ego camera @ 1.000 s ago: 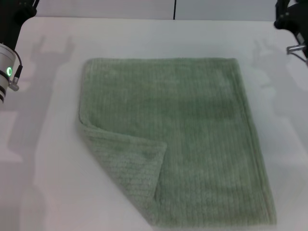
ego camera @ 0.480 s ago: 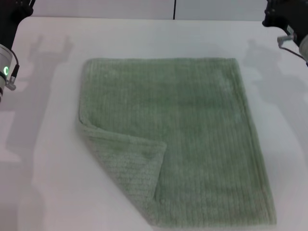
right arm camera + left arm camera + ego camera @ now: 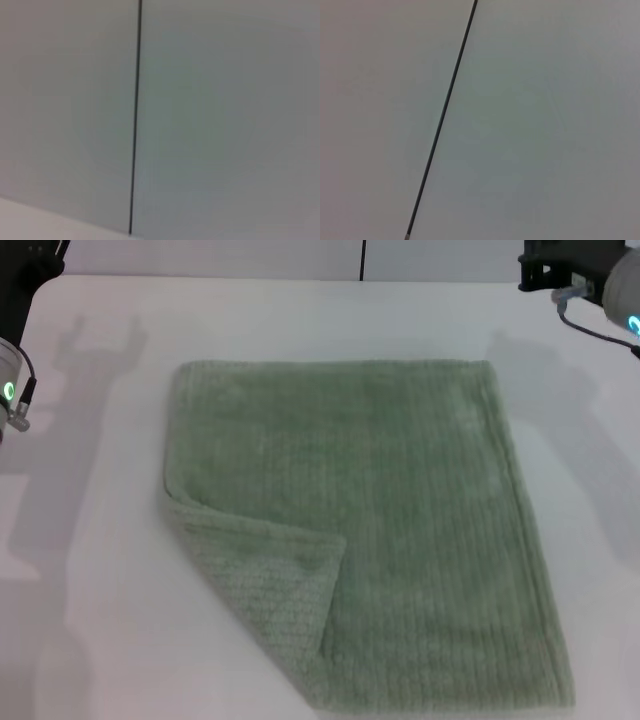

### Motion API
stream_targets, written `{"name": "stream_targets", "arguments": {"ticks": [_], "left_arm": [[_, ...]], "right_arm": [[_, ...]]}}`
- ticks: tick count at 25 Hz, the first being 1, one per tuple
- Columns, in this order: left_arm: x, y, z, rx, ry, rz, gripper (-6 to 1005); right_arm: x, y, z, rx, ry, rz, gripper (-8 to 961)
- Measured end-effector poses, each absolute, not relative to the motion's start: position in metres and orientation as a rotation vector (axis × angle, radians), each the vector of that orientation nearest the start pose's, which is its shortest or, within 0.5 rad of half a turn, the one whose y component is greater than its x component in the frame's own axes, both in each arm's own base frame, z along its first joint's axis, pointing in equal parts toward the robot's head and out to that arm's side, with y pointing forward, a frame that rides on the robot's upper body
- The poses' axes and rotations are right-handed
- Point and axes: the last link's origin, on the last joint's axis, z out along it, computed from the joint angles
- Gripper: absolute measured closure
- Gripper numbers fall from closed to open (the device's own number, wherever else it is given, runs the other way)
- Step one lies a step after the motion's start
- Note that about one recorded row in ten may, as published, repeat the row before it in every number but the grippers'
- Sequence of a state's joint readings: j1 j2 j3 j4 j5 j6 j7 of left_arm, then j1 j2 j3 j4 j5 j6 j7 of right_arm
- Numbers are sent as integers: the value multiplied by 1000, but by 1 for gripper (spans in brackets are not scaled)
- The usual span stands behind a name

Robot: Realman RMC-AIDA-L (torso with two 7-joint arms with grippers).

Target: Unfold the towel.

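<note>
The sage-green towel (image 3: 380,520) lies flat on the white table (image 3: 90,640) in the head view. Its near-left corner (image 3: 270,590) is folded over onto the towel, with the ribbed underside facing up. My left gripper (image 3: 30,265) is raised at the far left corner of the table, well clear of the towel. My right gripper (image 3: 560,262) is raised at the far right, beyond the towel's far right corner. Both are cut off by the picture's edge. Neither touches the towel. The towel does not show in either wrist view.
Bare white table surrounds the towel on the left, far side and right. A pale wall with a thin dark seam (image 3: 362,260) stands behind the table. Both wrist views show this wall and the seam (image 3: 445,110) (image 3: 136,115), and the right one also shows a strip of the table.
My right arm has moved left along the far edge, toward the towel's far right corner. My left arm has drifted slightly outward. The towel has not moved.
</note>
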State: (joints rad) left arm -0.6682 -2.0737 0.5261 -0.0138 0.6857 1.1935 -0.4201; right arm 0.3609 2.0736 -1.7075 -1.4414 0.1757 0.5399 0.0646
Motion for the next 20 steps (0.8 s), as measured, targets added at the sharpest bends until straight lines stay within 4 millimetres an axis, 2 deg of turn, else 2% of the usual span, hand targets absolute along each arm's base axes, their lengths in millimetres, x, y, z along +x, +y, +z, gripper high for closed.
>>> {"name": "stream_targets", "arguments": {"ticks": [7, 11, 20], "left_arm": [[-301, 391, 32, -1390, -650, -953, 189], [-301, 392, 33, -1387, -649, -957, 190], [-298, 395, 34, -1389, -639, -964, 190]], "right_arm": [[149, 408, 4, -2011, 768, 74, 946], [153, 417, -2, -2075, 807, -35, 946], [169, 438, 7, -2215, 1004, -37, 947]]}}
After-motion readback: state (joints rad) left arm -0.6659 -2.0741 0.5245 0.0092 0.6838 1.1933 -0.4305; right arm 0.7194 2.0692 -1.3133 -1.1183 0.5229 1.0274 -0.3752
